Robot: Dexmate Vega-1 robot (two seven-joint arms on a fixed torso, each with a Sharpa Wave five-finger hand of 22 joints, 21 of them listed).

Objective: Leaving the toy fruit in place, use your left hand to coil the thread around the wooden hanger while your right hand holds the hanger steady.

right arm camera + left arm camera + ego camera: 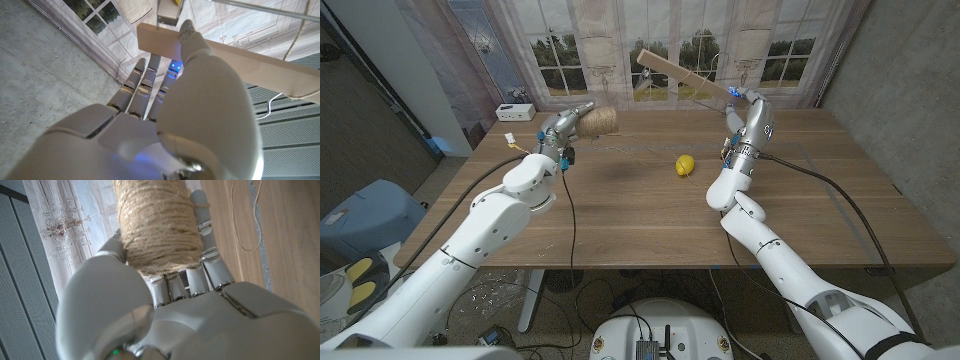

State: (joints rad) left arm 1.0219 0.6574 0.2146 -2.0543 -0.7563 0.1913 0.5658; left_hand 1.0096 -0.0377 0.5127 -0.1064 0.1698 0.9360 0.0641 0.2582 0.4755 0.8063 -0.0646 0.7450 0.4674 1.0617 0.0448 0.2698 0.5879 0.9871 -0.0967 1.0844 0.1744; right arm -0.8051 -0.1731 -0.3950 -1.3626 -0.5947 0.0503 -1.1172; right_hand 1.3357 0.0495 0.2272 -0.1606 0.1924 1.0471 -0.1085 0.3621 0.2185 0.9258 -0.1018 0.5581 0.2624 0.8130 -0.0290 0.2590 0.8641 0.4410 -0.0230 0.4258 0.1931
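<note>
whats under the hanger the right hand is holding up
The hanger is held in the air by the right hand. Below it lie bare table and a lemon. The curtain hides nothing there.

Twine spool (160, 227) in the left hand (165, 305) is rough, fibrous, matt jute-like cord; the hand itself is smooth glossy pale-grey plastic with metal-looking finger segments. Hanger (235, 55) held by the right hand (165, 125) is pale, smooth, unvarnished-looking wood with a thin shiny metal rod just beyond it. Table (620, 215) below both hands is matt wood-grain; lemon (685, 165) near the right hand looks smooth, slightly glossy plastic.
</note>
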